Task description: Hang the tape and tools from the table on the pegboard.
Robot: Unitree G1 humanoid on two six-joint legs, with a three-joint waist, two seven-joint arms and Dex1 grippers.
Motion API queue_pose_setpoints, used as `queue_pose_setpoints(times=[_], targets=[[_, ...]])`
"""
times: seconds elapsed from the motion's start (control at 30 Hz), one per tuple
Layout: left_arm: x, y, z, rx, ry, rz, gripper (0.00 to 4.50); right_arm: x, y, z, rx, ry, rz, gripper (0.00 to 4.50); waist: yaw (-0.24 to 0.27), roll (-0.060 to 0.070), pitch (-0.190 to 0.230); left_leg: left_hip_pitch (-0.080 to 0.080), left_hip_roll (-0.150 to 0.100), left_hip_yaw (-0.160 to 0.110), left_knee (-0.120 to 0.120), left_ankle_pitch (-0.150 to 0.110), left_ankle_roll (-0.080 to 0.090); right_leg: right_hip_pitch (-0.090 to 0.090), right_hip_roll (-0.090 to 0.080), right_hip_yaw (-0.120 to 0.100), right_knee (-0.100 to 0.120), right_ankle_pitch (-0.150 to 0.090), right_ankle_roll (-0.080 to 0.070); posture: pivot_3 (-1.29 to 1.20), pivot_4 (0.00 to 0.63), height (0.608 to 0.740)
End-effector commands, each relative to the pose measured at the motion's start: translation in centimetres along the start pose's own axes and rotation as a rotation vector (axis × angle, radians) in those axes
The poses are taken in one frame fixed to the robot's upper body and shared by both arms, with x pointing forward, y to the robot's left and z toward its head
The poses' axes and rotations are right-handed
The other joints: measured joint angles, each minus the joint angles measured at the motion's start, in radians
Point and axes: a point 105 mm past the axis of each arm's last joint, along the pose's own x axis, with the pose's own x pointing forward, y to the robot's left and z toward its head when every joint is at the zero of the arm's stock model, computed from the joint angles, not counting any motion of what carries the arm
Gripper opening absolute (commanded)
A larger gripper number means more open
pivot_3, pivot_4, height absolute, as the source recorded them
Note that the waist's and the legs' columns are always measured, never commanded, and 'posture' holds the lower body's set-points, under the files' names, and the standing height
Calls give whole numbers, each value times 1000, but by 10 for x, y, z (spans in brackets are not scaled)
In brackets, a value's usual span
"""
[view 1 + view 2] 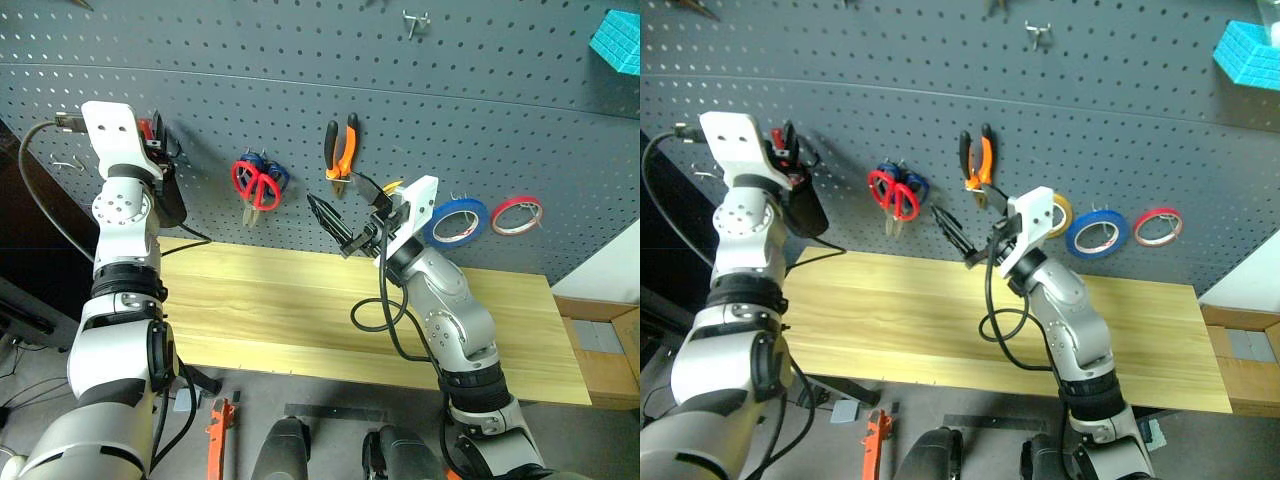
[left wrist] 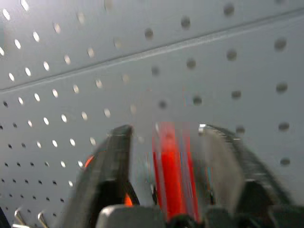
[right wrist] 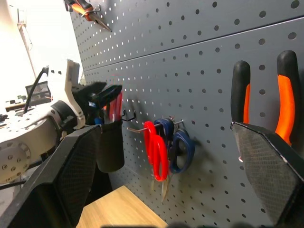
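The left arm rises steeply, its forearm near upright and its wrist tipped forward. The left gripper (image 1: 792, 152) is raised close to the wall ahead, and in the left wrist view its two black fingers (image 2: 111, 164) stand apart. The right arm reaches up and forward from the lower right, bent at the elbow. The right gripper (image 1: 333, 222) points up and to the left, its fingers (image 3: 268, 164) spread wide with nothing between them.
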Motion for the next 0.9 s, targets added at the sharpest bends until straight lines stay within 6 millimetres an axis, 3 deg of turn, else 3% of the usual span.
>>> queue_pose_setpoints(times=[0.03, 0.1, 0.23, 0.4, 0.5, 0.63, 0.7, 0.77, 0.9], targets=[[2, 5, 16, -7, -57, 20, 3876, 3, 6, 15, -12, -54, 39, 4500, 0, 0, 0, 0, 0, 0, 0, 0, 0, 0, 0, 0, 0, 0, 0, 204, 187, 740], [1, 5, 15, -8, -56, 22, 4429, 3, 5, 15, -14, -53, 40, 4500, 0, 0, 0, 0, 0, 0, 0, 0, 0, 0, 0, 0, 0, 0, 0, 203, 184, 740], [-2, 5, 14, -18, -56, 25, 4429, 3, 3, 16, -25, -51, 43, 4500, 0, 0, 0, 0, 0, 0, 0, 0, 0, 0, 0, 0, 0, 0, 0, 195, 173, 740], [-9, -6, 27, -96, -118, -11, 4429, -3, 2, 21, -59, -46, 58, 4500, 0, 0, 0, -1, 0, 0, 0, 0, 0, 0, -1, 0, 0, 0, 0, 179, 159, 740], [-23, -31, 35, -184, -114, -96, 4429, -16, 0, 27, -98, -26, 60, 4500, 1, -1, 0, -1, 0, 0, 0, 0, 0, 0, -2, 0, 0, 0, 0, 169, 149, 740], [-65, -83, 42, -289, -71, -271, 4429, -45, -12, 17, -201, 78, -42, 4500, 2, -1, -2, -2, -1, 0, 0, 0, 0, 1, -4, 1, -2, 0, 0, 161, 139, 740], [-94, -105, 28, -348, 24, -304, 4429, -64, -19, 5, -224, 143, -107, 4500, 0, -1, -2, -2, -2, 1, 0, 0, 0, 1, -4, 2, -2, 0, 0, 155, 139, 740], [-128, -126, 1, -370, 165, -349, 4429, -86, -32, -9, -200, 223, -233, 4500, -2, 1, -4, -2, -2, 1, 0, 0, 0, 1, -4, 2, -2, 0, 0, 145, 144, 740], [-185, -144, -65, -439, 537, -265, 4429, -132, -63, -36, -159, 356, -517, 4500, -8, 1, -4, 2, -1, 2, -1, 0, 0, 2, -3, 3, 0, 0, 0, 142, 146, 740]])
